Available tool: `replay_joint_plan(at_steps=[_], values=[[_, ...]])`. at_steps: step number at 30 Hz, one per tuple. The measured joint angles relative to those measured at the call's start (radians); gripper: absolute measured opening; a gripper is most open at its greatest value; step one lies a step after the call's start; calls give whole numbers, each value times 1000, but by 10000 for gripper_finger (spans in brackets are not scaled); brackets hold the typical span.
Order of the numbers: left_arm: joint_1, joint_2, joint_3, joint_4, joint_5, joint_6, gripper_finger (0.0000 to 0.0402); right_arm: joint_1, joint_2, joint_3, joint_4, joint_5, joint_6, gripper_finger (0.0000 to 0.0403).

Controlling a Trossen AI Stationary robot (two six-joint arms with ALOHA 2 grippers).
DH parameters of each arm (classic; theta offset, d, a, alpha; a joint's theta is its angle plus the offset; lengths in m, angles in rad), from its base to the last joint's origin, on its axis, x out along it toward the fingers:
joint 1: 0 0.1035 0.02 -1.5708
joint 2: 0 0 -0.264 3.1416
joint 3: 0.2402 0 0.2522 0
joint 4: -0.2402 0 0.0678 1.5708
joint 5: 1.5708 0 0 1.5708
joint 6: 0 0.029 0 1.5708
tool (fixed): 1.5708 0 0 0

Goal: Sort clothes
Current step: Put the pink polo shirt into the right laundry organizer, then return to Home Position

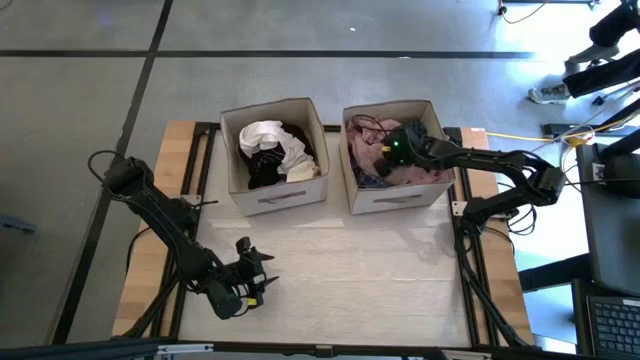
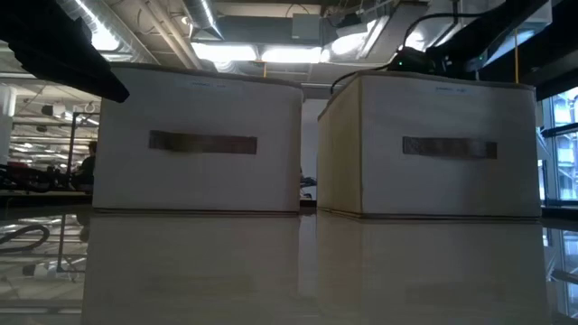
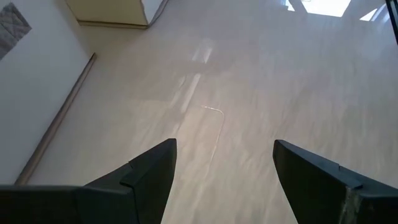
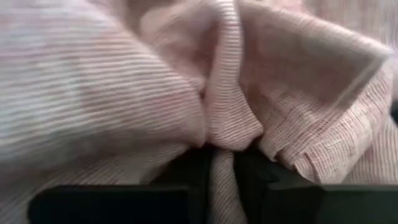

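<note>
Two hands — right hand (image 4: 222,177) clamped on pink garment (image 4: 186,81) in right box (image 1: 395,197); left hand (image 3: 224,171) apart over table (image 3: 261,93)

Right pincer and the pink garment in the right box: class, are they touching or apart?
Touching. The right wrist view shows the right pincer closed on a fold of the pink striped garment; the high view places it inside the right box.

Two boxes side by side at table's (image 1: 330,275) rear: left box (image 1: 275,196) holds clothes (image 1: 275,150); right box (image 1: 395,196) holds a garment (image 1: 420,172) (right gripper (image 1: 392,150) inside). Left gripper (image 1: 250,285) near front-left.
</note>
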Motion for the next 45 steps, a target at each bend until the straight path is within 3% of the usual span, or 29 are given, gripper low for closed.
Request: replay_joint_plan(at_steps=[8, 16, 22, 26, 32, 38, 45], values=[[20, 0, 0, 1, 13, 55, 256, 0, -33, 72, -47, -39, 6, 132], [37, -12, 0, 8, 37, 131, 233, 2, -215, 202, -212, -42, -16, 234], [53, -25, 0, 21, 42, 201, 209, 54, -343, 286, -279, -62, -21, 275], [68, -49, 0, 65, 54, 277, 190, 181, -415, 295, -251, -113, -36, 279], [113, -81, 0, 134, 86, 431, 150, 472, -424, 295, -248, -127, -36, 271], [179, -106, 0, 202, 146, 562, 100, 742, -384, 248, -113, -100, -39, 254], [209, -153, 0, 231, 163, 669, 42, 936, -386, 147, -10, -32, -33, 205]])
